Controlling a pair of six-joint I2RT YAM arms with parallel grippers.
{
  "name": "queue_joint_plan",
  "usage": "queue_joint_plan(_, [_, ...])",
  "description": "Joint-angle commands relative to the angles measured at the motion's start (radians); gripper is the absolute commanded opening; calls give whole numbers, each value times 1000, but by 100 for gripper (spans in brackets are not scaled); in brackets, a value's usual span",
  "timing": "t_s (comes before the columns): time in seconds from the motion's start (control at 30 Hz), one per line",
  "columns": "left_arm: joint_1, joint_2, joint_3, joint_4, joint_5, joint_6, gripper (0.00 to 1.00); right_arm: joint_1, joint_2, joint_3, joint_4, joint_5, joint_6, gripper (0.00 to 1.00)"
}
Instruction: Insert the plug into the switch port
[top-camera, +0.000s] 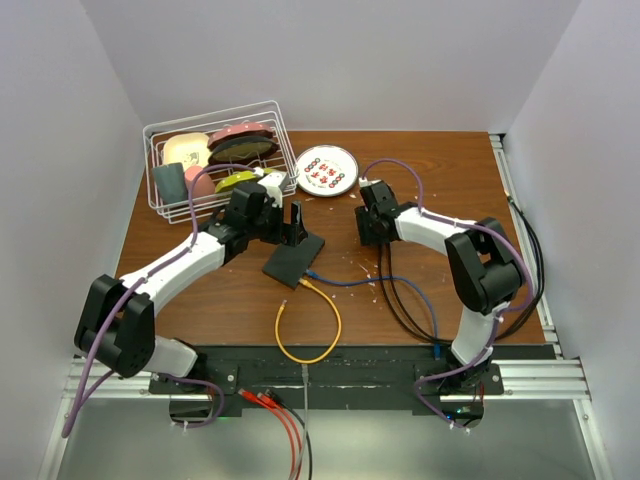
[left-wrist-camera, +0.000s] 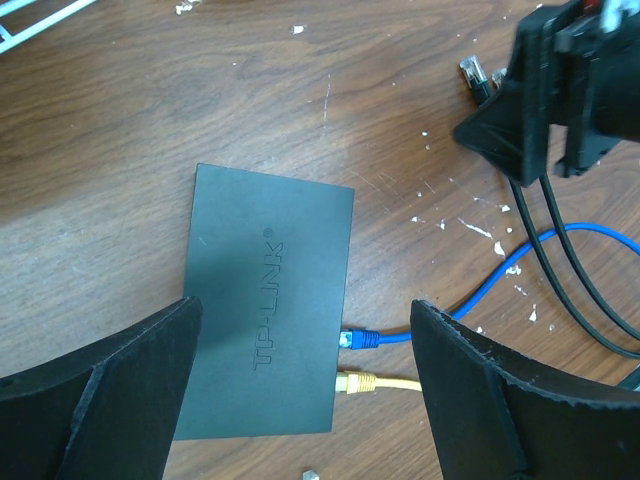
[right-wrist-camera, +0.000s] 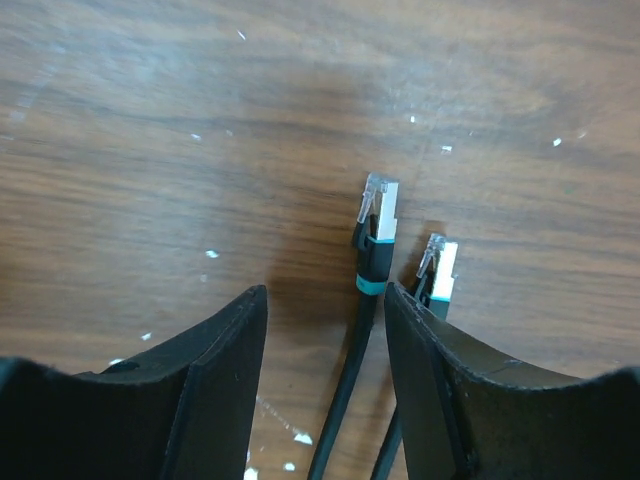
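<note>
The flat black switch box (left-wrist-camera: 262, 300) lies on the wooden table, also seen in the top view as the switch box (top-camera: 293, 260). Its port edge (left-wrist-camera: 344, 290) faces right; the sockets themselves are hidden from above. A blue plug (left-wrist-camera: 359, 338) and a yellow plug (left-wrist-camera: 358, 381) sit in that edge. My left gripper (left-wrist-camera: 305, 305) hangs wide open above the box. My right gripper (right-wrist-camera: 325, 295) is open and low over the table, straddling the black cable of a clear-tipped plug (right-wrist-camera: 378, 215), which lies close to the right finger (right-wrist-camera: 430, 370). A second black plug (right-wrist-camera: 440, 262) lies outside that finger.
A white wire basket (top-camera: 160, 135) holding dishes stands at the back left, with a round white plate (top-camera: 326, 170) beside it. The yellow cable (top-camera: 310, 340) loops toward the near edge. The blue cable (top-camera: 370, 283) and black cables (top-camera: 400, 300) run right. White specks dot the wood.
</note>
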Motion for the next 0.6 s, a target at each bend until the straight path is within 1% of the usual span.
queue_joint_plan(0.0, [3, -2, 24, 18, -19, 29, 90, 3, 29, 3, 26, 62, 33, 53])
queue_joint_plan(0.07, [3, -7, 23, 15, -27, 31, 90, 3, 33, -6, 32, 70, 36, 52])
queue_joint_plan(0.13, [3, -10, 23, 12, -30, 32, 90, 2, 42, -11, 43, 60, 36, 47])
queue_joint_plan(0.17, [4, -11, 21, 12, -31, 32, 90, 3, 44, -14, 45, 53, 30, 34])
queue_joint_plan(0.23, [6, -18, 18, 15, -34, 32, 90, 3, 56, -14, 46, 34, 16, 21])
queue_joint_plan(0.27, [9, -21, 17, 18, -34, 32, 90, 2, 58, -12, 49, 5, -8, 5])
queue_joint_plan(0.3, [9, -24, 11, 21, -33, 32, 90, 2, 61, -14, 54, -14, -21, 0])
queue_joint_plan(0.4, [15, -39, 0, 34, -27, 32, 90, 3, 32, -34, 89, -95, -67, 0])
queue_joint_plan(0.43, [19, -44, -3, 38, -18, 32, 90, 3, -12, -69, 109, -120, -80, 0])
queue_joint_plan(0.47, [23, -47, -5, 40, -13, 34, 90, 3, -48, -90, 156, -188, -90, 0])
queue_joint_plan(0.5, [24, -50, -12, 43, -2, 34, 89, 3, -78, -109, 176, -215, -97, 0])
queue_joint_plan(0.53, [27, -57, -17, 64, 25, 39, 89, 3, -141, -142, 195, -268, -123, 0])
queue_joint_plan(0.57, [27, -62, -25, 80, 39, 39, 89, 3, -167, -153, 218, -317, -137, 0])
